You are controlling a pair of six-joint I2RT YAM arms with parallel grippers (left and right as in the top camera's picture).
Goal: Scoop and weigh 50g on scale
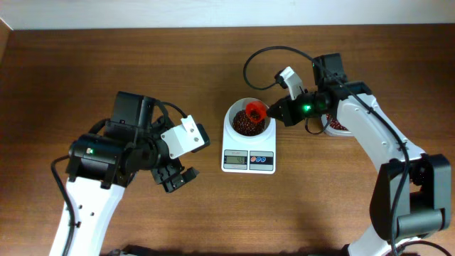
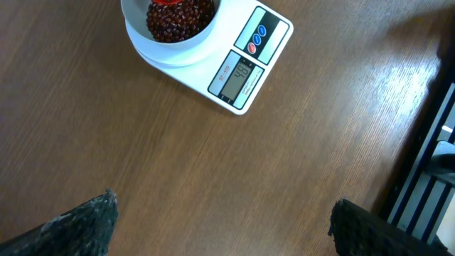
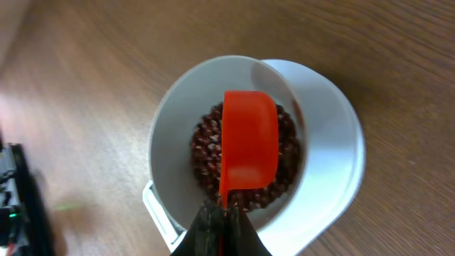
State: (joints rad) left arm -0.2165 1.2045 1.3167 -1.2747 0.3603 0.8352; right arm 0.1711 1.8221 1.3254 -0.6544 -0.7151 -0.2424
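The white scale (image 1: 249, 161) stands mid-table with a white round bowl (image 1: 230, 118) on top, and dark red-brown beans (image 1: 244, 127) heaped inside. My right gripper (image 1: 276, 112) is shut on the handle of an orange-red scoop (image 1: 256, 110). The scoop (image 3: 249, 149) hangs over the beans (image 3: 205, 153) inside the bowl (image 3: 170, 121), its smooth back towards the wrist camera. My left gripper (image 1: 178, 178) is open and empty over bare wood, left of the scale. In the left wrist view the scale (image 2: 245, 60) lies ahead, and its display is lit.
A container of more beans (image 1: 336, 126) sits right of the scale, mostly hidden behind the right arm. Bare brown wood lies between the left fingers (image 2: 78, 226). Dark equipment (image 2: 434, 178) borders the table at the right edge of the left wrist view.
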